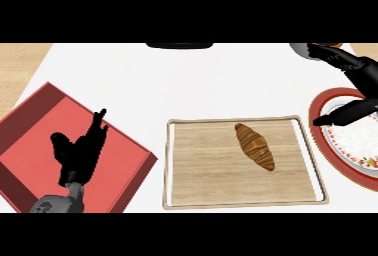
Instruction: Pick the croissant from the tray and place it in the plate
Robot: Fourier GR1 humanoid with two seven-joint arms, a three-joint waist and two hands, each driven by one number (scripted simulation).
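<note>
Worktop (221, 80): white
Croissant (255, 146): one, on wooden tray (221, 197)
Plate (325, 107): one, red-rimmed
Left hand (77, 150): fingers straight, empty
Right hand (347, 112): cannot tell

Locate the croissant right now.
In the head view the croissant lies on the wooden tray, right of its centre, untouched. The plate sits just right of the tray, under the right hand.

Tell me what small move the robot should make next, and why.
Probably bring the right hand leftward and down toward the croissant. The croissant lies untouched on the wooden tray, while that hand hovers open over the plate holding nothing. The left hand rests open over the red mat, farther from the croissant.
</note>
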